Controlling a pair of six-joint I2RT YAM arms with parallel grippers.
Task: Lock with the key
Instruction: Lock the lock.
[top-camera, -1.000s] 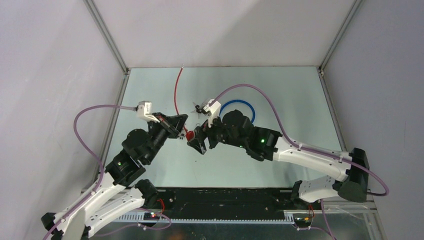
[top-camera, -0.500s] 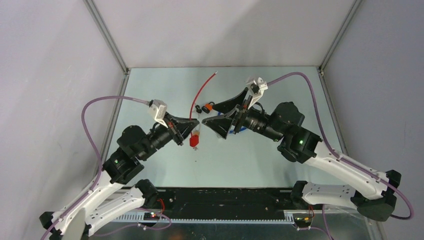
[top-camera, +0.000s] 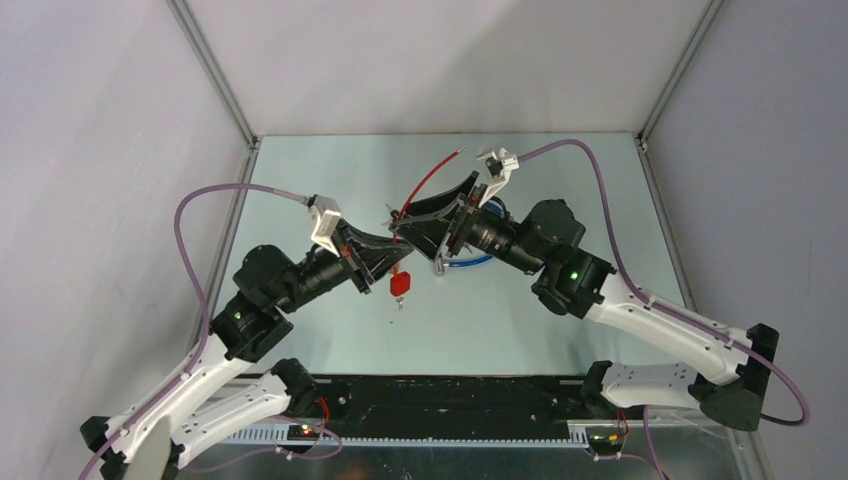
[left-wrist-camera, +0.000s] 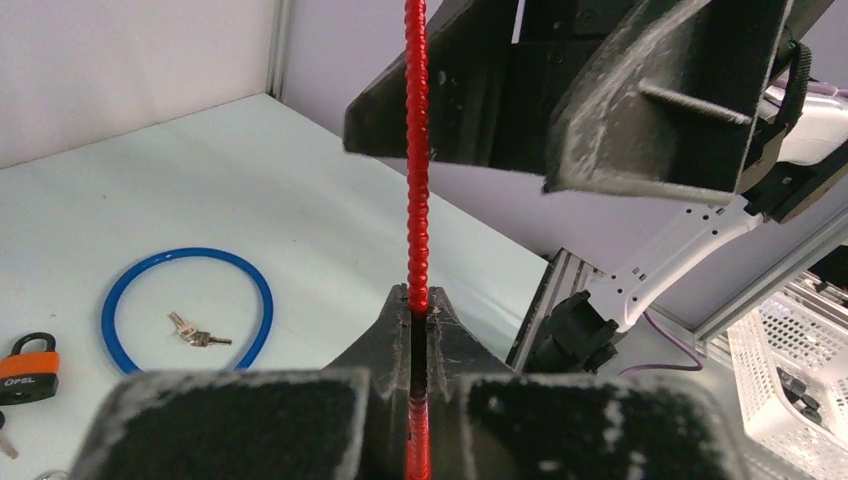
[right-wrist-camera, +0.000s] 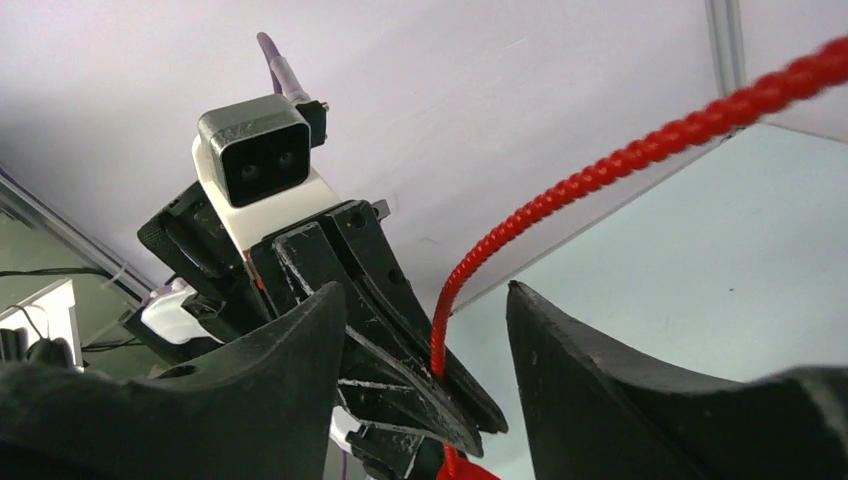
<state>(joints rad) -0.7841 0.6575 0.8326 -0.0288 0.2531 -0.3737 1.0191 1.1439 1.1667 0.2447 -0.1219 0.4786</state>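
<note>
Red is the colour to follow: the red ribbed cable (left-wrist-camera: 415, 200) of a cable lock is held up in the air above the middle of the pale table (top-camera: 560, 300). The left gripper (left-wrist-camera: 417, 310) is clamped tight on it partway along. Below that hold hangs the red lock body (top-camera: 399, 285), clear of the table, while the free end slants up and away toward the back.

I judge the cable to be light and springy rather than limp (it holds a smooth curve above the jaws). Its ribs should keep it from sliding in a grip, but the dangling body will likely swing if moved fast. The steadier places to take hold look to be the body itself or close to the left gripper.

The right gripper (top-camera: 412, 225) has its jaws apart, one on each side of the cable. Only the right wrist view shows the gap plainly, with neither finger touching the cable.

The left wrist view alone shows what lies on the table: a blue cable loop (left-wrist-camera: 190, 253), small silver keys (left-wrist-camera: 195, 333) inside it, and an orange padlock (left-wrist-camera: 25, 360) just outside. From above, the arms hide most of these. Something small hangs under the lock body, and I cannot tell what it is.
</note>
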